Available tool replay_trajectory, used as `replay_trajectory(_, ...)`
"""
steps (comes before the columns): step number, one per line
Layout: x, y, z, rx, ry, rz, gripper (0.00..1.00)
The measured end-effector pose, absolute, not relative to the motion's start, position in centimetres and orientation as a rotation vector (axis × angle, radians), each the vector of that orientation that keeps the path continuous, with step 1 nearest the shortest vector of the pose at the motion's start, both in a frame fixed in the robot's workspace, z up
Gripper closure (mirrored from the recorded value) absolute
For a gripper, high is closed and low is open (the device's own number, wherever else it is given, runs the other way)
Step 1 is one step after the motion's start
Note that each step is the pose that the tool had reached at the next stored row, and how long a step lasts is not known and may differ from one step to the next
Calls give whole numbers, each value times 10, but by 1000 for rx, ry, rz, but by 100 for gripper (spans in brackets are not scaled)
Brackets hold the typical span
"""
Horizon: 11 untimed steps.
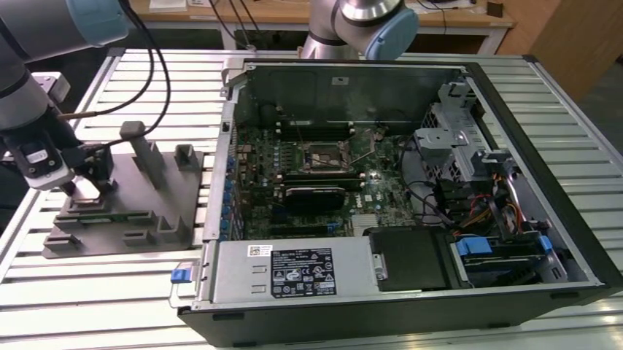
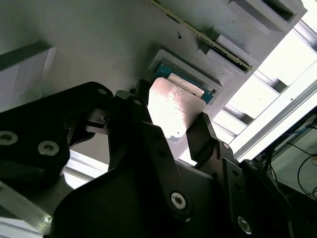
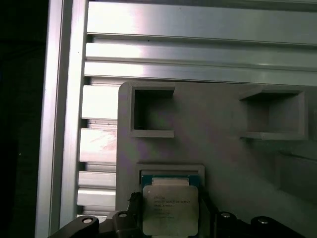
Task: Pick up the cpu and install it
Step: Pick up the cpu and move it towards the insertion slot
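Gripping cpu [image 3: 170, 208] over its recess in grey fixture [image 1: 136, 219], left of exterior view | fingers [image 2: 200, 136] clenched on its edges | pickup underway; seating in socket [image 1: 324, 154] not yet done.

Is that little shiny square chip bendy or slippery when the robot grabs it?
Probably stiff, not bendy: the cpu looks like a flat, metal-topped plate. Its smooth, shiny top could be slippery, and the end effector pinches it by its edges. It is thin and small, so it's likely light.
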<state>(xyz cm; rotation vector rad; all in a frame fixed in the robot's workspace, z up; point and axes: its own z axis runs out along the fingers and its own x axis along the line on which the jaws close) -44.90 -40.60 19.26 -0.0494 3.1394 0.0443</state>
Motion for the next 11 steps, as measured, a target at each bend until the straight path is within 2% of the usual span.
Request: replay_trajectory(11,-449,-406,208,-50,3139,44,46)
